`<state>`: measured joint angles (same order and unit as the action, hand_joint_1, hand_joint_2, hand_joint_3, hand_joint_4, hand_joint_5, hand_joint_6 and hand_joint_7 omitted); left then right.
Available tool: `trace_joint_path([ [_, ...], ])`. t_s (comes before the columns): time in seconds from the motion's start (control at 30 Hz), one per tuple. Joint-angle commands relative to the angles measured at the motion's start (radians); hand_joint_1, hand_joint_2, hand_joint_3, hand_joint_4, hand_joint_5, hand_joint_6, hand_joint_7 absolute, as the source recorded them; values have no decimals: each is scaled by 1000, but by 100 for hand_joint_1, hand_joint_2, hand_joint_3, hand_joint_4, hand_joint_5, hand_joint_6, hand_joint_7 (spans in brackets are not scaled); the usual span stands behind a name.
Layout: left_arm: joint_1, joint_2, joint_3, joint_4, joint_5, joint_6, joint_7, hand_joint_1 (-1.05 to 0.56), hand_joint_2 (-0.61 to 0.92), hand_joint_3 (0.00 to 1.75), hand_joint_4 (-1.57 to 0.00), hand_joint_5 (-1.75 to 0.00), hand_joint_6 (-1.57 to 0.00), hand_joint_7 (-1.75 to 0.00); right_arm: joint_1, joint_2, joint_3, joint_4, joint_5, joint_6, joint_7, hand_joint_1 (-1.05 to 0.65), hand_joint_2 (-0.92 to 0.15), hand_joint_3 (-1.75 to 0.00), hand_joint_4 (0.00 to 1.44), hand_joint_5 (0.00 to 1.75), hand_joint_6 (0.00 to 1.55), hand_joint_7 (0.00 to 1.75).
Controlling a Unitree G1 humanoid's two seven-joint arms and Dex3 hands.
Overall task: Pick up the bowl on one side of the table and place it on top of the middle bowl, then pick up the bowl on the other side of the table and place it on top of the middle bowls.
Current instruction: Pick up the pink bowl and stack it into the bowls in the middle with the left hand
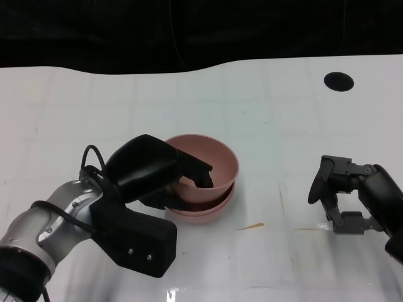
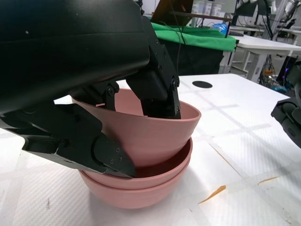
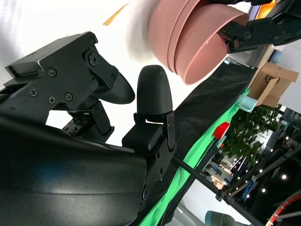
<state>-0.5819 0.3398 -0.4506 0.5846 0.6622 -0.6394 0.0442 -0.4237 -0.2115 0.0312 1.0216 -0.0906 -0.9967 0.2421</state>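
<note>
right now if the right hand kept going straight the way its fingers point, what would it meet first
Probably the stack of pink bowls. The right hand is shut, its fingers aimed across bare table toward the stack, where the left hand grips the top bowl. Depth is unclear.

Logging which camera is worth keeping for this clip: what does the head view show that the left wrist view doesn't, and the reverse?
Only the head view shows the silver left forearm and the whole right hand, holding nothing, resting apart from the bowls. Unlike the head view, the left wrist view shows the room behind the table: a green cloth and white benches. It also shows the lower bowls nested as two rims. Both show the left hand gripping the top pink bowl over the stack, the black hole in the table and the orange mark.
</note>
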Motion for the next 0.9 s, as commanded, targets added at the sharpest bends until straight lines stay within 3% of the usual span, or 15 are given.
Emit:
trace_joint_path([
  [0.03,5,25,9,2,6,1,5,-52,92,7,-101,-90,-121,-32,2,-18,-13,-5,9,-7,-3,-6,-53,-124,85,175,73,155],
  [0.1,7,28,9,-2,11,7,6,-61,92,15,-108,-67,-122,-22,2,-18,-13,-5,9,-9,-2,-6,-53,-124,85,175,73,155],
  [0.17,11,28,8,-10,18,19,10,-71,92,23,-117,-32,-120,-8,1,-19,-14,-4,11,-8,0,-6,-53,-124,85,175,73,155],
  [0.27,15,31,6,-21,25,30,8,-78,92,31,-118,-15,-116,-1,1,-17,-15,-3,18,-8,7,-5,-53,-124,85,175,73,155],
  [0.67,25,38,8,-46,32,46,7,-91,92,37,-115,-5,-104,0,0,-17,-15,2,13,-12,3,-5,-54,-122,85,175,72,155],
  [0.9,34,36,18,-56,30,46,20,-99,92,29,-97,0,-85,0,0,-16,-16,3,17,-13,7,-6,-54,-122,85,175,72,155],
])
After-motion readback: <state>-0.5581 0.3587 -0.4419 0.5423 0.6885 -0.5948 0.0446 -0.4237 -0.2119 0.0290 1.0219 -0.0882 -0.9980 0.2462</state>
